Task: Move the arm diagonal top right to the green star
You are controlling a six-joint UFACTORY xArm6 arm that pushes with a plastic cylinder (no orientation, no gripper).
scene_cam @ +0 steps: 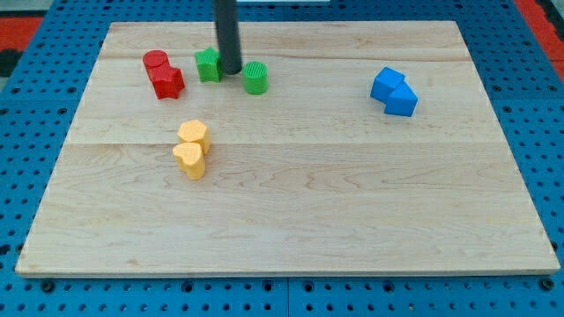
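My tip (231,71) rests on the wooden board (291,220) near the view's top left, at the end of a dark rod that comes down from the top edge. A green block (208,65) sits just left of the tip, touching or nearly touching it; its shape could be a star. A second green block (256,78), round and ribbed, sits just right of the tip and slightly lower.
Two red blocks (162,74) sit together left of the green ones. Two yellow blocks (191,149) sit stacked close together below them. Two blue blocks (393,91) sit at the view's right. A blue pegboard surrounds the board.
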